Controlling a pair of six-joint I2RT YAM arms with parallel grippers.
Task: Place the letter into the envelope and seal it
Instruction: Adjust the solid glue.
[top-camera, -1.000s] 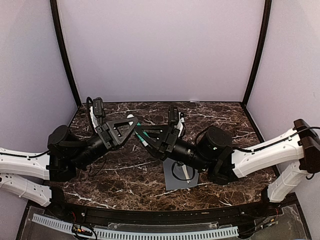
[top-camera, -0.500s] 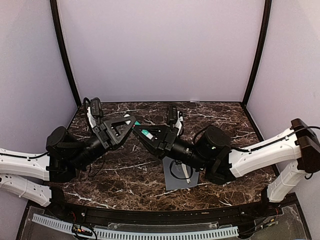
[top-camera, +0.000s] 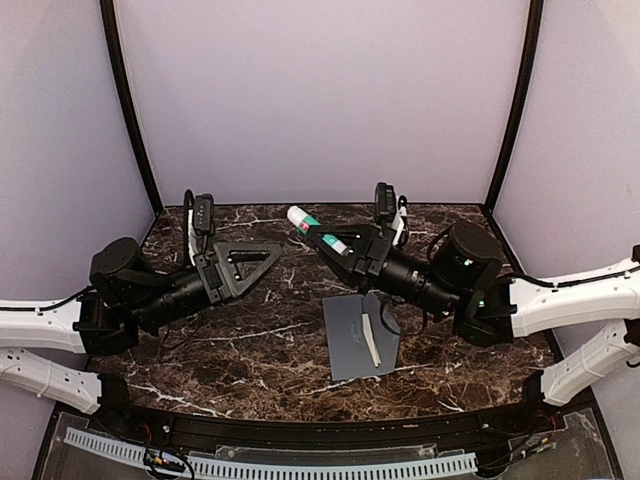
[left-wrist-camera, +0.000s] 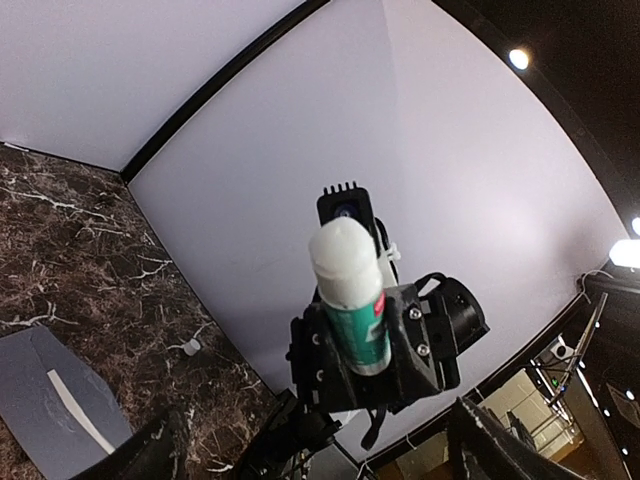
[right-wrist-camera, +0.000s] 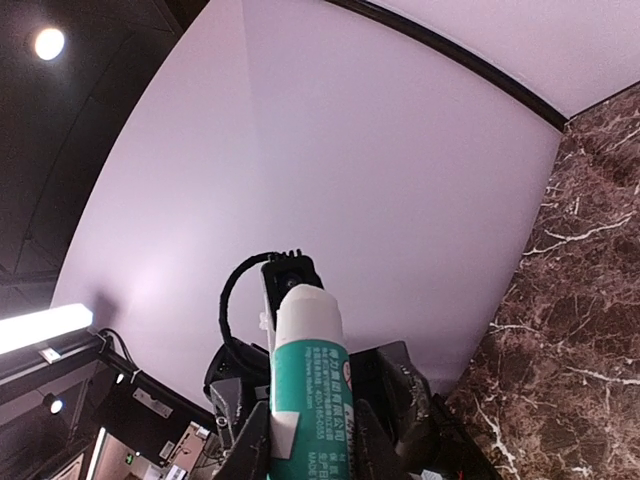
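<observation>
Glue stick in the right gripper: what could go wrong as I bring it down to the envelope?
1. The right gripper pinches the glue stick around its middle, with the capped end jutting beyond the grip. Pressing down could tilt it or make it slip.
2. The envelope lies loose on the table, and the left gripper is open and off to the side, so rubbing may drag the envelope.

Left gripper (top-camera: 256, 266) spread wide, right gripper (top-camera: 340, 246) clamped, both raised
</observation>
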